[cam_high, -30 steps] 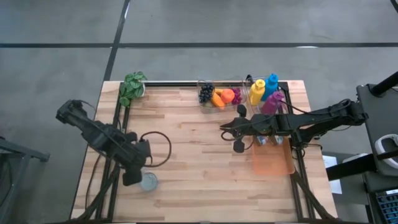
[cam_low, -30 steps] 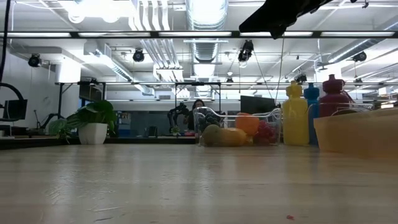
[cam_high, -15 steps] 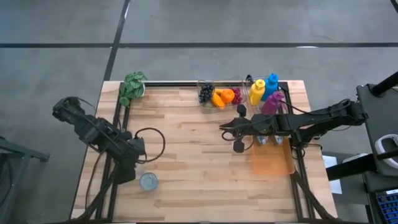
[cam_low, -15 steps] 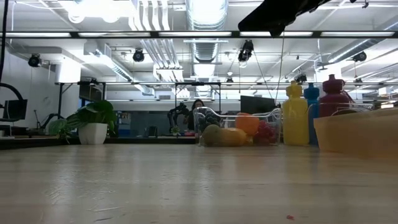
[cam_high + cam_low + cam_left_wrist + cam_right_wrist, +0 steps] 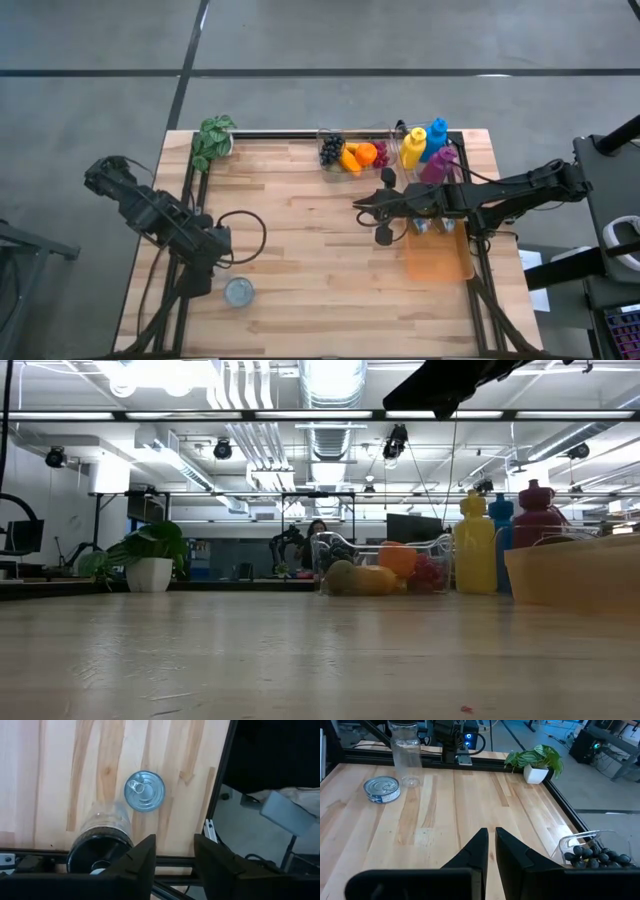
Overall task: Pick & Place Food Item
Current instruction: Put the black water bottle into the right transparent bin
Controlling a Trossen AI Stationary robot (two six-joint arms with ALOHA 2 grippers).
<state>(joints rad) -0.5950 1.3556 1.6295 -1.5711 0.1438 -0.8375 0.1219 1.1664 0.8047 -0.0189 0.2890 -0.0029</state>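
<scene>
A silver tin can [image 5: 239,292] stands on its base near the table's near left corner, pull-ring top up [image 5: 145,791]; it also shows in the right wrist view [image 5: 382,789]. My left gripper [image 5: 175,840] hangs open above the near left edge, just left of the can [image 5: 205,278], with nothing between its fingers. A clear jar [image 5: 406,745] stands upright beside it [image 5: 102,837]. My right gripper [image 5: 491,831] is shut and empty, held above the table's right middle [image 5: 360,210].
A clear basket of fruit [image 5: 355,153] and coloured bottles [image 5: 425,145] stand at the far edge. An orange bin [image 5: 438,255] sits at the right. A potted plant [image 5: 212,140] is at the far left corner. The wooden tabletop [image 5: 320,250] is bare in the middle.
My left gripper has drawn back from the can toward the table's left edge. The can, partly covered by the gripper before, now shows whole and stands where it was.
</scene>
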